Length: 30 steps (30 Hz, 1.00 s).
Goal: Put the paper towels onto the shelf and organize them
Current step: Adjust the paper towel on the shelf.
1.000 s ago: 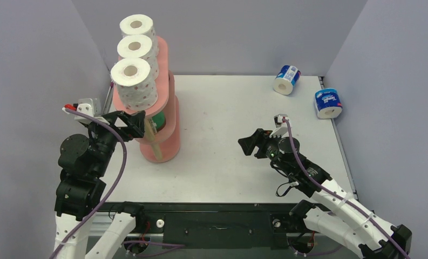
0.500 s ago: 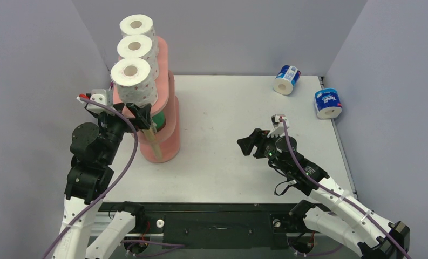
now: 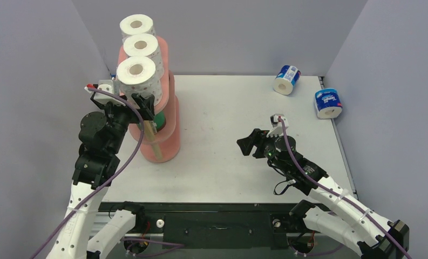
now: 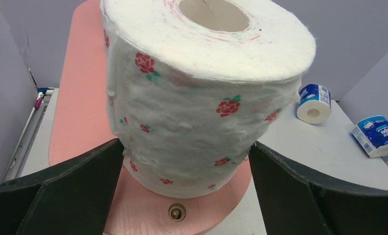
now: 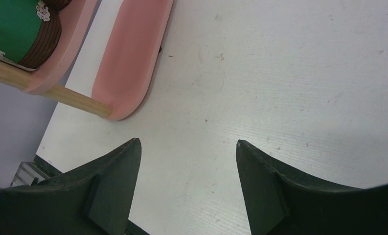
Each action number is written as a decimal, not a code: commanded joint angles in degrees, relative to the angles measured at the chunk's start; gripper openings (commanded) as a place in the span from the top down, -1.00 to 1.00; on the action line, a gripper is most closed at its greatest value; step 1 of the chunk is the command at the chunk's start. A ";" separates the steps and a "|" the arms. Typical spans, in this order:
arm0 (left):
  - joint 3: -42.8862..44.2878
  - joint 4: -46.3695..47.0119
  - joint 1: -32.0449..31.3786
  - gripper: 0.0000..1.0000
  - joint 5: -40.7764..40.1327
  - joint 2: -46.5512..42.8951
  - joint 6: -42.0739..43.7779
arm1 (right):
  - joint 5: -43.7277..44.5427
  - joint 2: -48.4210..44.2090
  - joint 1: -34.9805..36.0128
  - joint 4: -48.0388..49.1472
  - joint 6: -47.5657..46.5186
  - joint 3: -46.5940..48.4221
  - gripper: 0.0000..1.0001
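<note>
- left arm (image 3: 99, 135): the left jaws are spread about as wide as they go, released. One sits on each side of the nearest rose-print roll (image 4: 201, 98), low by its base. The tips are right at the paper, but I can't tell if they actually touch.
- that roll stands upright at the near end of the shelf (image 4: 81, 98) top board, close to the rounded edge. A screw head (image 4: 176, 212) sits just in front of it.
- two more rose-print rolls (image 3: 141, 47) (image 3: 136, 25) line up behind it on the same board.
- right arm (image 3: 303, 170): the right jaws are roughly half open with nothing in them, hanging over bare desk (image 5: 289, 73) near the shelf's bottom board.
- a green-wrapped roll (image 5: 15, 24) sits on a lower tier.
- two blue-white rolls are on the desk: one (image 3: 286, 79) by the back edge, one (image 3: 328, 103) by the right edge, well apart from both arms. There's a wide bare stretch of desk between them and the shelf.
</note>
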 commanded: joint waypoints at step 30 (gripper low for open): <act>-5.23 3.74 -0.31 -0.93 -6.20 -5.77 -3.69 | -11.55 38.56 2.47 32.48 12.43 42.44 -0.27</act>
